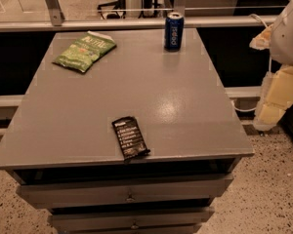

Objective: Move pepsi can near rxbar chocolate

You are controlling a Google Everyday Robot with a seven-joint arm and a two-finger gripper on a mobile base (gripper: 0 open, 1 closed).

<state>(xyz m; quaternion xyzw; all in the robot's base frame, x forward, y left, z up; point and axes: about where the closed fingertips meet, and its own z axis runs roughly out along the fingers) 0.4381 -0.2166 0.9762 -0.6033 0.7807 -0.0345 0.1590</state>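
Note:
The pepsi can (174,30) is dark blue with a silver top and stands upright at the far edge of the grey table (185,96), right of its middle. The rxbar chocolate (130,138), a flat black wrapper with white text lines, lies near the table's front edge, well apart from the can. My gripper (272,104) hangs with the pale arm at the right edge of the view, beyond the table's right side and above its top. It is far from both the can and the bar and holds nothing that I can see.
A green chip bag (84,51) lies at the table's far left. Drawers (129,191) sit under the tabletop. A rail (136,24) runs behind the table. The white arm housing (289,33) fills the upper right. The floor is speckled.

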